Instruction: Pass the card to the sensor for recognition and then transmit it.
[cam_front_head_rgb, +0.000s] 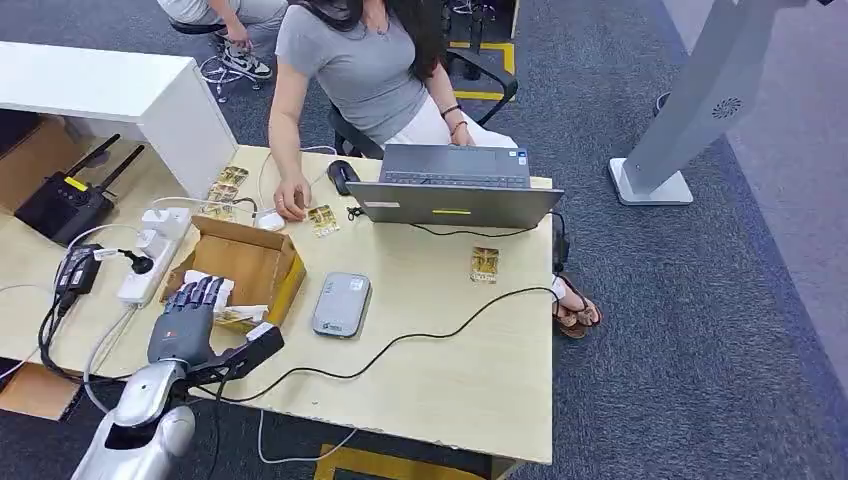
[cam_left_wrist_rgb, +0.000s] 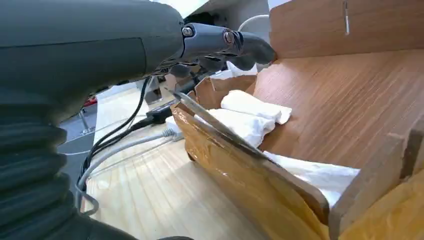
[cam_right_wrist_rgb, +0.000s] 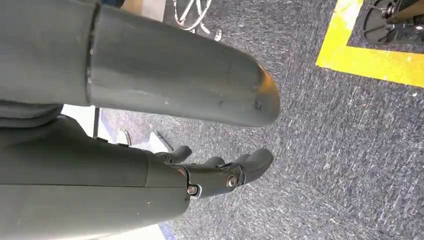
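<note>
pale wood desk (cam_front_head_rgb: 470, 330) on grey carpet, with a person seated at the far side behind a laptop (cam_front_head_rgb: 455, 190). left hand (cam_front_head_rgb: 188, 315) reaches over the near rim of an open cardboard box (cam_front_head_rgb: 255, 262), palm down, fingers dipping toward the contents; whether it has anything pinched i cannot tell, since the wrist view only shows the fingers (cam_left_wrist_rgb: 240, 47) curled forward above the box wall. inside the box, just under and beyond the fingers, lie white wrapped packets (cam_left_wrist_rgb: 250, 107) and what looks like a yellowish card (cam_front_head_rgb: 235, 318) at the near edge, likely the supply the hand is picking from. just to the right of the hand sits the grey sensor (cam_front_head_rgb: 341, 304), flat on the desk, placed close so a card needs only a short carry. further right, well apart, another card (cam_front_head_rgb: 485, 264) lies on the desk; more cards (cam_front_head_rgb: 322, 220) lie far ahead by the person's hand. to the left, a power strip (cam_front_head_rgb: 150, 255). right hand (cam_right_wrist_rgb: 220, 172) hangs over the carpet, fingers loosely curled, holding nothing.
</note>
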